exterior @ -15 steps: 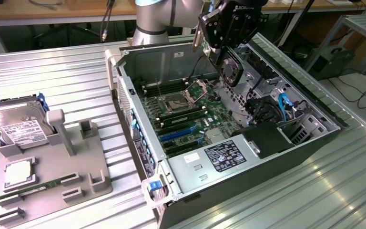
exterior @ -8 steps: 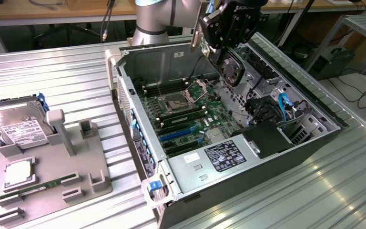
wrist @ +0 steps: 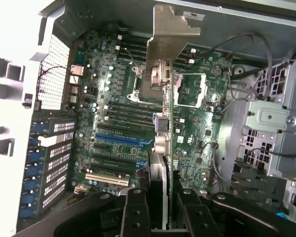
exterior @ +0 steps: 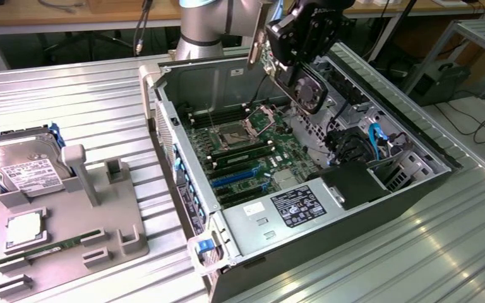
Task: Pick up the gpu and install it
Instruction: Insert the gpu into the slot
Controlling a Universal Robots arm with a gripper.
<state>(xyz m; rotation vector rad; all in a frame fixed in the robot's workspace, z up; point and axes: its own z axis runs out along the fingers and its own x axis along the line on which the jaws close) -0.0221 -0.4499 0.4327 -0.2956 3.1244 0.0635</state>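
Tabletop of ribbed pale metal [exterior: 99, 95] carries an open black and grey tower computer case [exterior: 335, 243] lying on its side, open side upward. Its walls fence in a green motherboard [exterior: 251, 151]; a silver power supply box with a dark label [exterior: 285, 211] fills the near end, and a drive cage with blue and black cables [exterior: 369, 142] crowds the exterior view's right. Room is left over the middle of the board, where the blue expansion slots [exterior: 234, 180] lie uncovered.

Well apart on the exterior view's left, a grey moulded tray [exterior: 65, 230] holds a silver hard drive with a white label [exterior: 23, 167] and a narrow green memory stick [exterior: 48, 249].

Above the far end of the case, clear of the board, hangs the thin dark gpu [exterior: 305, 91], held on edge. Its fan face turns toward the exterior camera. In the wrist view its long axis runs straight away from the fingers, with the pale metal bracket [wrist: 173, 37] at the end farthest from them.

The black gripper [wrist: 162, 205] is clamped on the gpu, one finger [wrist: 135, 212] against each face.
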